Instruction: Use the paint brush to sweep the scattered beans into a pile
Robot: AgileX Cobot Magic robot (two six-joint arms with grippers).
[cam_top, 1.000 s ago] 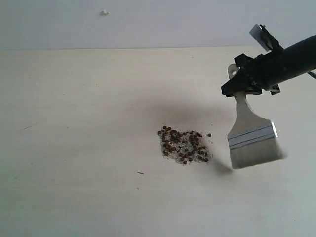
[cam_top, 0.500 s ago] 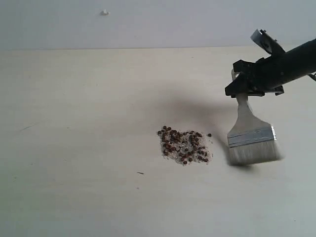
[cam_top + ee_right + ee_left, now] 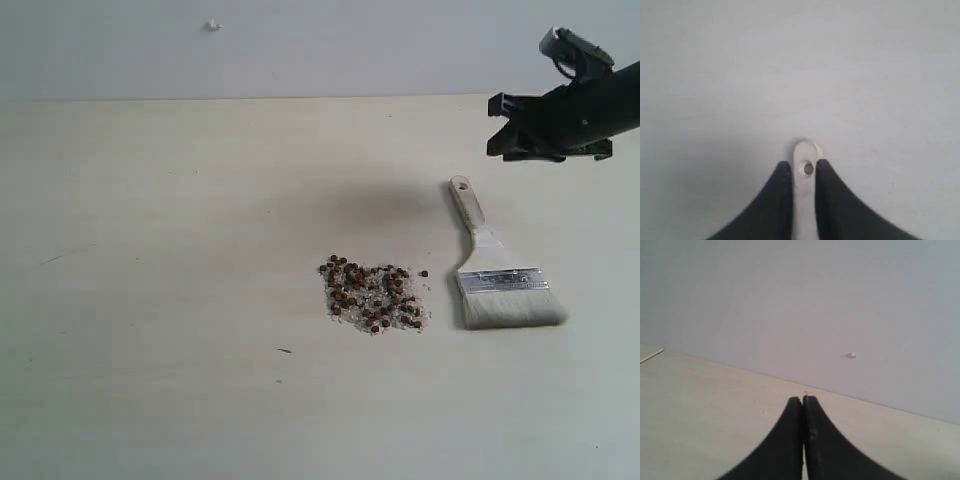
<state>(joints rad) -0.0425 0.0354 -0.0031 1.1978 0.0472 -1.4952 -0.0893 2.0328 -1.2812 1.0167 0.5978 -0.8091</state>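
Observation:
The beans point(image 3: 373, 295), reddish-brown and mixed with white grains, form one compact pile at the table's centre. One stray bean point(image 3: 423, 273) sits just right of it. The paint brush point(image 3: 495, 280) lies flat on the table to the right of the pile, bristles toward the front, handle pointing back. My right gripper point(image 3: 497, 127) hovers above and behind the handle end, apart from it, open. In the right wrist view the handle's holed end point(image 3: 804, 150) shows below between the parted jaws of that gripper point(image 3: 804, 165). My left gripper point(image 3: 803, 399) is shut on nothing and out of the exterior view.
The pale table point(image 3: 150, 250) runs back to a grey wall with a small white speck point(image 3: 212, 25). A thin dark fleck point(image 3: 285, 350) lies in front of the pile.
The right gripper lowered the brush, let it go onto the table and moved back and to the right. The pile has not moved.

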